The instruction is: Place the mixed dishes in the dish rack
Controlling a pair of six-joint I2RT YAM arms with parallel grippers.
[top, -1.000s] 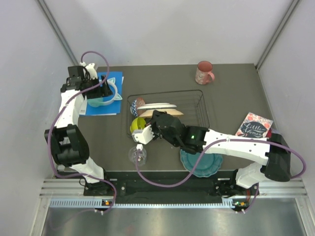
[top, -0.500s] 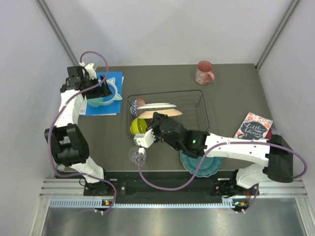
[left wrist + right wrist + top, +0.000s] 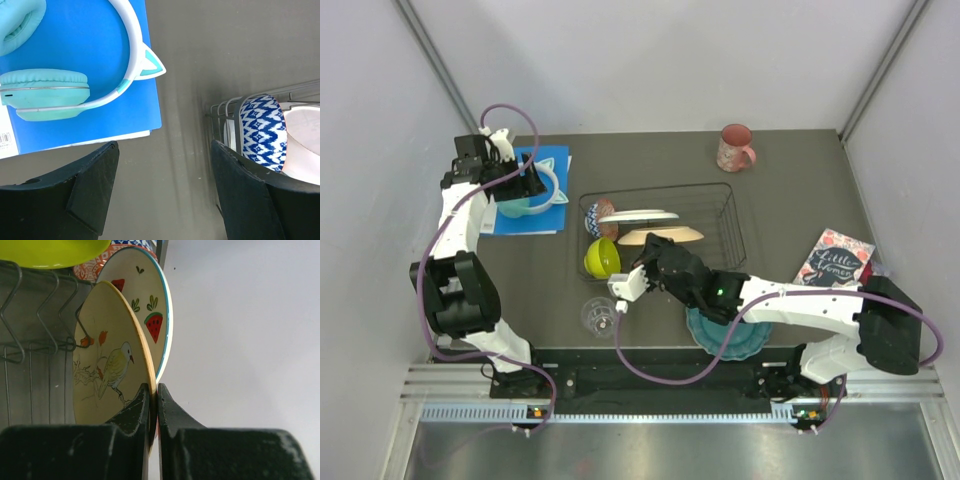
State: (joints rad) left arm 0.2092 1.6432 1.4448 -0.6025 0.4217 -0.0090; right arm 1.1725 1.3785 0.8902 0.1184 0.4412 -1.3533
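The black wire dish rack (image 3: 728,222) stands mid-table. In it, on edge, are the white plate with red shapes (image 3: 638,215) (image 3: 150,305) and the cream floral plate (image 3: 665,236) (image 3: 107,365). My right gripper (image 3: 653,252) (image 3: 154,397) is shut on the cream plate's rim. The red-patterned bowl (image 3: 597,213) (image 3: 262,130) stands on edge at the rack's left end. The lime-green bowl (image 3: 602,258) (image 3: 50,251) is at its near left corner. The clear glass (image 3: 599,316), teal plate (image 3: 732,335) and pink mug (image 3: 735,148) sit on the table. My left gripper (image 3: 525,185) (image 3: 165,187) hangs open over the teal headphones.
Teal cat-ear headphones (image 3: 542,192) (image 3: 47,95) lie on a blue book (image 3: 100,75) at the far left, under the left arm. A printed card (image 3: 837,256) lies at the right edge. Grey walls close in the table on three sides.
My right wrist has shifted a little right and toward the near edge with the cream plate still in its grip, uncovering more of the lime-green bowl. The left arm has stayed put.
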